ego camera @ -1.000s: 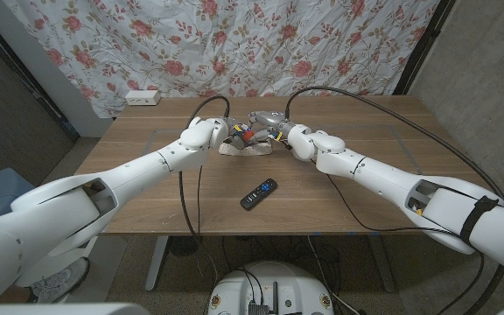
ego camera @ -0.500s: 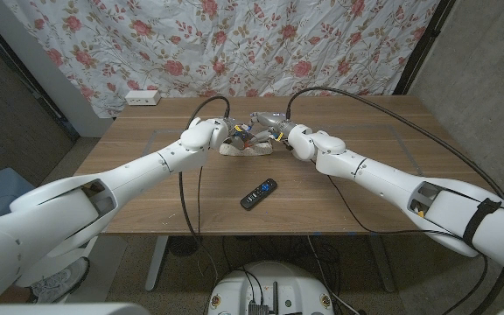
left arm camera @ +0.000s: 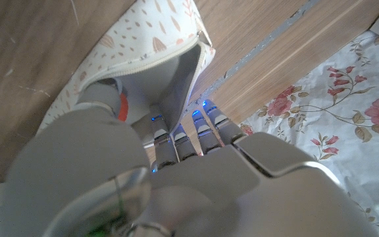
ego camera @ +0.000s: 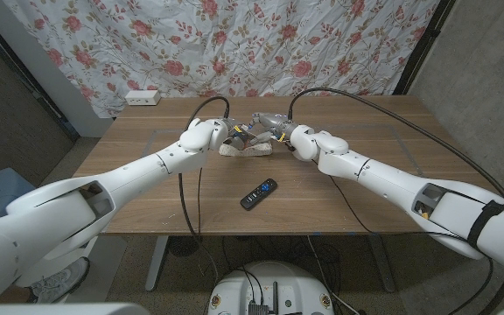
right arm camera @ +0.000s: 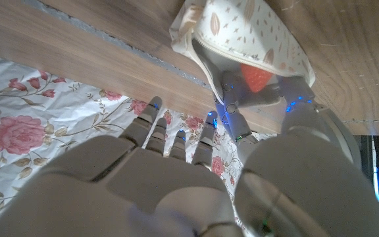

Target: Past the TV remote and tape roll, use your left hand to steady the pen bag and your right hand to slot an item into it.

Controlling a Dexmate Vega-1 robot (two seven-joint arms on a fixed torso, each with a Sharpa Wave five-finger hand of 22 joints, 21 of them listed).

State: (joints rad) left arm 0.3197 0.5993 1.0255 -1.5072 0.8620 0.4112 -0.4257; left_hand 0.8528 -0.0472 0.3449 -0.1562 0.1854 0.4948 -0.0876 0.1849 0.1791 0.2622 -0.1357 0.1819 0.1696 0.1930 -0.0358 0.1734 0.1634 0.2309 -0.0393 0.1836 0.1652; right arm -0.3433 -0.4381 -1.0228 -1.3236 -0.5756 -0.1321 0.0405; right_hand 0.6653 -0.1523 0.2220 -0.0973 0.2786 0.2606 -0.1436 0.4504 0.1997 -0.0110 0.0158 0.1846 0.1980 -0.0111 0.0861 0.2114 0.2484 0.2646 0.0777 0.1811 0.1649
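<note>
Holding the pen bag (ego camera: 245, 147) open on the worktop (ego camera: 147, 201), the left hand (ego camera: 206, 133) grips its rim. Since a second ago the right hand (ego camera: 280, 131) has pushed closer, its fingers (right arm camera: 288, 89) releasing a red-tipped item (right arm camera: 255, 78) now inside the bag's mouth. Insertion looks nearly done.

pen bag (right arm camera: 242, 29) open on table | red item (right arm camera: 255, 78) inside

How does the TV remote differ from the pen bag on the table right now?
The TV remote is black, slim and rigid; the pen bag is cream, soft and slumped. The remote lies alone nearer the robot, untouched; the bag sits farther back between the left robot hand and right robot hand, with its zip mouth open. Both rest on the wooden table.
</note>
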